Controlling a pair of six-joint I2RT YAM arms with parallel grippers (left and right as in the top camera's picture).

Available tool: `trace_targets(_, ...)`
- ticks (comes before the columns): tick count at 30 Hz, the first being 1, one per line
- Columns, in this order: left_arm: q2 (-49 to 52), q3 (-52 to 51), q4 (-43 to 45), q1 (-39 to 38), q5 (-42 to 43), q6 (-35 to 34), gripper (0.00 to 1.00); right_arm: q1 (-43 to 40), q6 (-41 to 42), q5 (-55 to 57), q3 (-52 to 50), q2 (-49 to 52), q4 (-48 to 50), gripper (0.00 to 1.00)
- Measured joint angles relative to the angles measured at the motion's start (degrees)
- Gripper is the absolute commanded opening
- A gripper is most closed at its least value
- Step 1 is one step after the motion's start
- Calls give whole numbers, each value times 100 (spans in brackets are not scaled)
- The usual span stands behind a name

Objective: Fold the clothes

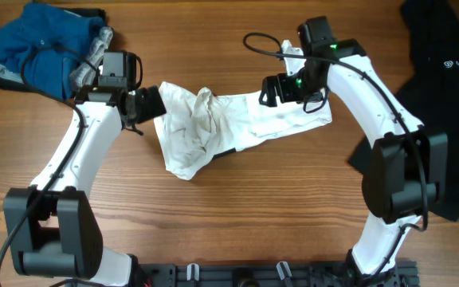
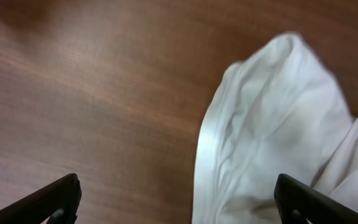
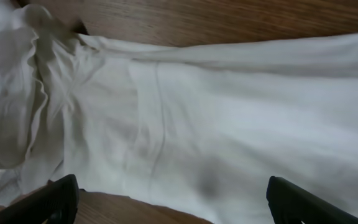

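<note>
Loosely crumpled white T-shirt [image 1: 237, 119] on the wooden table [image 1: 237, 215], left gripper [image 1: 153, 102] at its left edge, jaws spread wide, right gripper [image 1: 268, 89] over its right half, jaws likewise apart.

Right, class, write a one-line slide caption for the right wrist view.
Open right gripper poised above the rumpled white T-shirt lying on the wooden table.
</note>
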Motion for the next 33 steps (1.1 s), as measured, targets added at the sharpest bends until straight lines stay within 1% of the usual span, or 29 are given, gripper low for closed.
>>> trace_targets(2, 0, -2, -297, 7, 328, 188, 100, -149, 0, 0, 87, 0, -11, 99)
trace_targets(4, 2, -39, -330, 9, 874, 553, 100, -376, -4, 4, 166, 0, -4, 99)
trace_targets(5, 4, -81, -302, 9, 1016, 651, 100, -463, -7, 2, 173, 0, -7, 99)
trace_targets(10, 9, -649, 199, 9, 2225, 1537, 100, -706, -92, 42, 175, 0, -9, 99)
trace_targets(13, 11, -929, 518, 28, 2492, 1746, 100, -695, -157, 42, 175, 0, -26, 99)
trace_targets(16, 11, -1189, 748, 216, 2603, 1832, 100, -695, -160, 44, 175, 0, -50, 99)
trace_targets(19, 11, -1499, 1237, 358, 2629, 1858, 100, -695, -160, 44, 175, 0, -50, 99)
trace_targets(22, 13, -1786, 1550, 376, 2664, 1884, 100, -695, -157, 44, 175, 0, -50, 99)
trace_targets(25, 57, -1843, 1840, 376, 2806, 1893, 100, -695, -160, 44, 175, 0, -50, 99)
trace_targets(29, 284, -1843, 2310, 376, 3174, 1915, 100, -695, -160, 44, 175, 0, -52, 99)
trace_targets(33, 546, -1808, 2791, 396, 3842, 1941, 100, -695, -160, 44, 175, 0, -50, 99)
